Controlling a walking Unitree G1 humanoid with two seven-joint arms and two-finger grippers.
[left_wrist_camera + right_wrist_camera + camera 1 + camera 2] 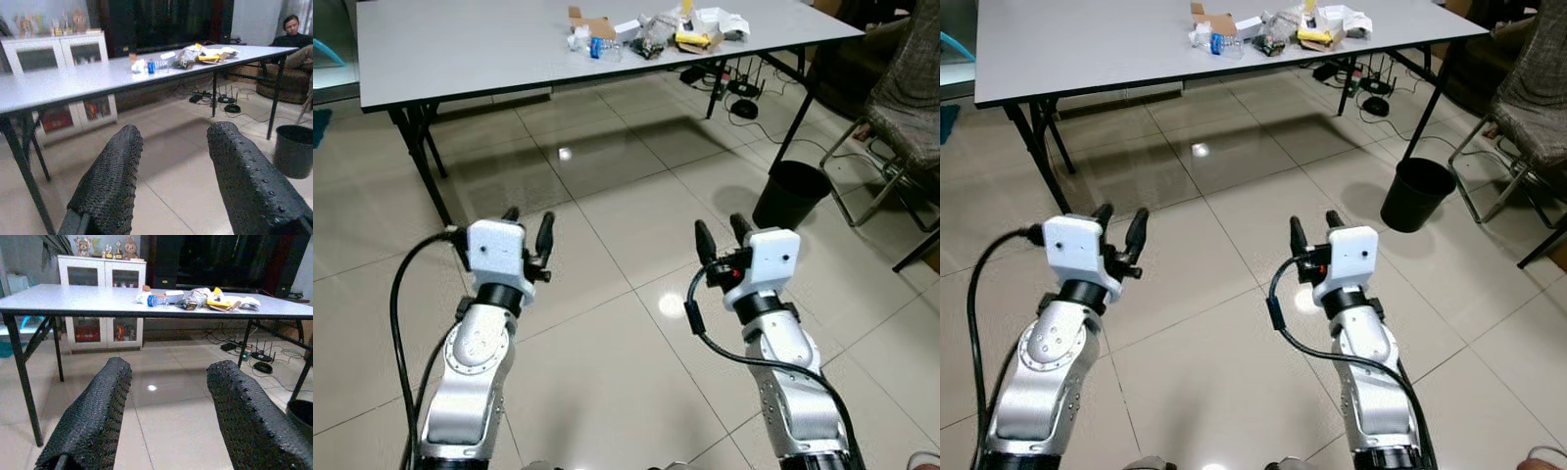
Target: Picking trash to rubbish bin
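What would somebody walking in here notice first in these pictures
Most striking is the heap of trash on the right part of the long grey table, with a small plastic bottle at its near edge. A black rubbish bin stands on the tiled floor by the table's right end. In the foreground, the left gripper and right gripper are raised over the floor, both open and holding nothing.

Trash [651,31], a loose heap of wrappers and a bottle, on grey table's near edge; black bin [790,195] stands upright on tiles
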